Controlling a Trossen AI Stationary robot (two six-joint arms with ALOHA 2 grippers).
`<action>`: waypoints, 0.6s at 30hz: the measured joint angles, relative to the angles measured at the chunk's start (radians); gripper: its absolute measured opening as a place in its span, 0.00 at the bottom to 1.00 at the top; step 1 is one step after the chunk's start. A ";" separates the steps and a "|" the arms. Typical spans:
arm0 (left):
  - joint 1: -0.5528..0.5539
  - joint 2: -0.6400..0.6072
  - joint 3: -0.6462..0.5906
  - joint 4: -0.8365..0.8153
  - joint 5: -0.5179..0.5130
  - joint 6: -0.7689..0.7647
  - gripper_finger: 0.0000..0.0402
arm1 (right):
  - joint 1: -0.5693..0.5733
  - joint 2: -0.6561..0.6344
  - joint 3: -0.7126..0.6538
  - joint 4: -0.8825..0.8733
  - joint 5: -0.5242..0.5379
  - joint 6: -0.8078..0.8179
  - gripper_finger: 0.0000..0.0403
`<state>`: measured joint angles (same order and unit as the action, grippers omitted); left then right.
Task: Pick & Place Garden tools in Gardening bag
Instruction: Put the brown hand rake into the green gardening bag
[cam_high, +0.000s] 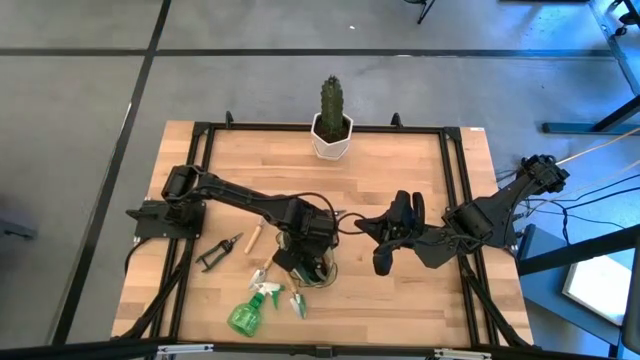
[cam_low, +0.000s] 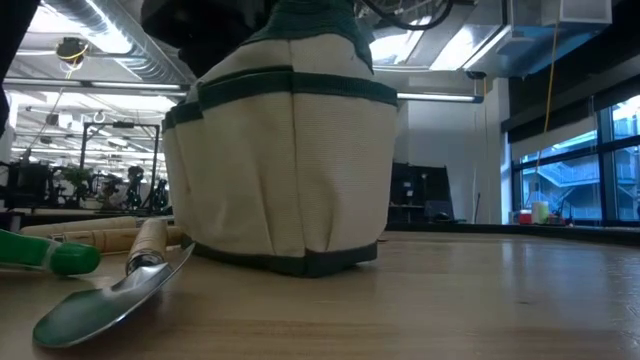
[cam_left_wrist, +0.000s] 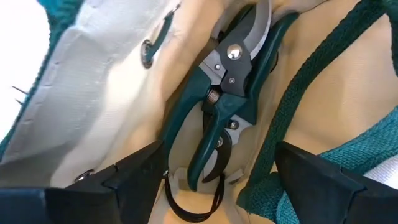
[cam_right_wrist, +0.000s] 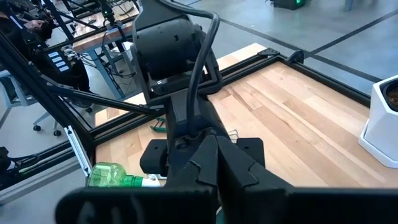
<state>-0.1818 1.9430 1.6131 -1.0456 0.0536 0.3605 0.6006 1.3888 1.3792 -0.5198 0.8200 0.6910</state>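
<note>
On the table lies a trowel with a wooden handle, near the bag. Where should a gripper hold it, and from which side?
Probably grip the trowel at its wooden handle, coming from above: it lies flat, the handle is round and narrow, and the blade is wide and curved. The gardening bag stands close beside it.

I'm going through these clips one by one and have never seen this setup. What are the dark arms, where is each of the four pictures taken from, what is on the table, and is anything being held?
Two robot arms work at a wooden table. One picture looks straight down, one looks level across the tabletop, and one sits on each wrist.

The left gripper is open over the gardening bag; a pair of pruning shears lies loose inside, not gripped. The right gripper waits shut and holds nothing.

On the table lie a second pair of shears, a green spray bottle, wooden-handled trowels and a potted cactus.
</note>
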 joint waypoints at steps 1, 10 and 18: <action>0.000 0.000 0.000 -0.001 0.000 0.005 0.74 | 0.000 0.000 0.000 0.000 0.000 0.000 0.00; -0.001 0.000 0.000 -0.006 -0.006 -0.001 0.80 | 0.000 0.000 0.000 0.000 0.000 0.000 0.00; -0.008 0.000 0.000 -0.023 -0.009 -0.024 0.98 | 0.000 0.000 0.000 0.000 -0.001 0.000 0.00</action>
<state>-0.1901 1.9430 1.6131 -1.0690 0.0442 0.3367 0.6006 1.3888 1.3792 -0.5198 0.8192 0.6910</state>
